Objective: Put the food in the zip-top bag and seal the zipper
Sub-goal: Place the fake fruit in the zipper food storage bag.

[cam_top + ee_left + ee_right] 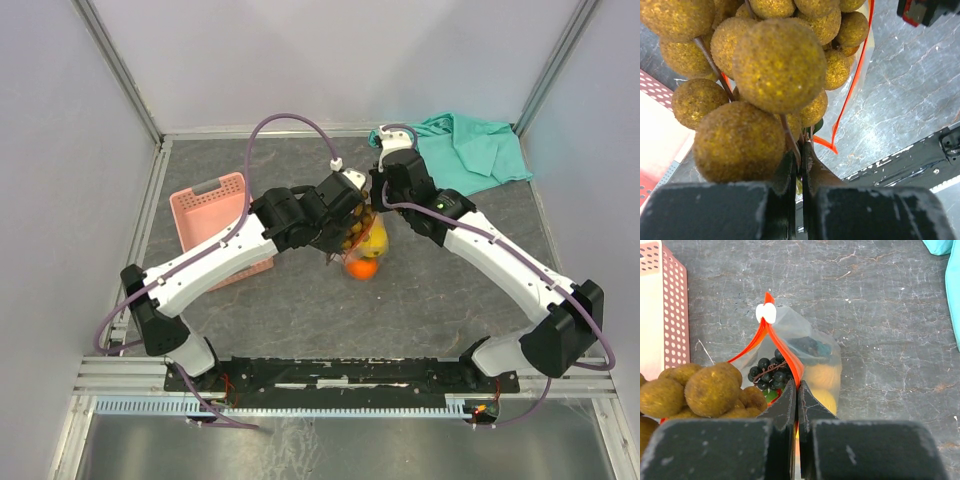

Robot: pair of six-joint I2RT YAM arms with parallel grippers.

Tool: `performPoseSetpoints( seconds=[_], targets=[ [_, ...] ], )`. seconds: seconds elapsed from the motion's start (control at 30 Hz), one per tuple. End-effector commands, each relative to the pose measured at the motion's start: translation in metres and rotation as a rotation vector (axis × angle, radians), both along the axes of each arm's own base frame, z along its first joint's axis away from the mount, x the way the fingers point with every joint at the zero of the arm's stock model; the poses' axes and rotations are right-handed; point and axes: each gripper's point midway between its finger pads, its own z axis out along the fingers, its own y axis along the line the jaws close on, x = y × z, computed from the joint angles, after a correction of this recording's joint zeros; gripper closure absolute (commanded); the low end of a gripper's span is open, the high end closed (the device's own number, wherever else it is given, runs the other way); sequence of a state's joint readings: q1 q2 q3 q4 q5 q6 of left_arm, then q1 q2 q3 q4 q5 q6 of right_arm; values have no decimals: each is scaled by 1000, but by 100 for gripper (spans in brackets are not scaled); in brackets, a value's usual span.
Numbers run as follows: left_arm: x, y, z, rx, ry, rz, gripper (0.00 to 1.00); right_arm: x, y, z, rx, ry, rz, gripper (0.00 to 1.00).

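The left jaws are pressed together at the bottom centre of the left wrist view, pinching the thin brown stem of the bunch of brown berries (775, 65), which fills the upper left and middle of that frame. To the right of the bunch, the zipper (852, 85) shows as a thin orange-red line running down through clear plastic. The right jaws are closed at the bottom centre of the right wrist view, gripping one side of the zipper at the near end of the mouth of the zip-top bag (825, 355). The mouth is spread open, its two orange-red edges meeting at a white slider (766, 313) at the far end. Inside lie dark grapes (767, 375) and a yellow fruit (822, 377). The berries crowd the lower left of this frame at the mouth; whether they have passed the rim cannot be told. In the top view both arms meet mid-frame over the bag, with an orange (362, 267) at its lower end. A pink basket (210, 215) sits to the left on the grey surface (300, 320), and a teal cloth (470, 150) lies at the upper right.
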State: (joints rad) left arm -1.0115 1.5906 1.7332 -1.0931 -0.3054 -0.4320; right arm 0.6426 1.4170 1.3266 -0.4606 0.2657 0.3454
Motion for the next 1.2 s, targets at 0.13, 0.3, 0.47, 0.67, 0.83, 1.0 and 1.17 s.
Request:
performPoseSetpoints(
  seconds=[0.13, 0.3, 0.47, 0.67, 0.83, 1.0, 1.17],
  targets=[
    [-6, -19, 27, -89, -39, -148, 97, 6, 11, 22, 109, -44, 3, 99],
    [-11, -23, 20, -82, -17, -196, 97, 6, 11, 20, 119, -39, 4, 99],
    [-12, -14, 2, -18, 31, -151, 97, 5, 10, 20, 123, -36, 4, 99],
    [-6, 7, -12, 59, 71, -47, 97, 4, 4, 18, 119, -35, -13, 99],
    [-2, 23, -17, 109, 83, 20, 97, 4, 0, 18, 132, -35, -36, 99],
    [-3, 15, -7, 63, 77, -38, 97, 2, 8, 16, 158, -13, -3, 99],
    [-13, -10, 8, -29, 79, -215, 97, 2, 18, 19, 184, -18, 37, 99]
  ],
)
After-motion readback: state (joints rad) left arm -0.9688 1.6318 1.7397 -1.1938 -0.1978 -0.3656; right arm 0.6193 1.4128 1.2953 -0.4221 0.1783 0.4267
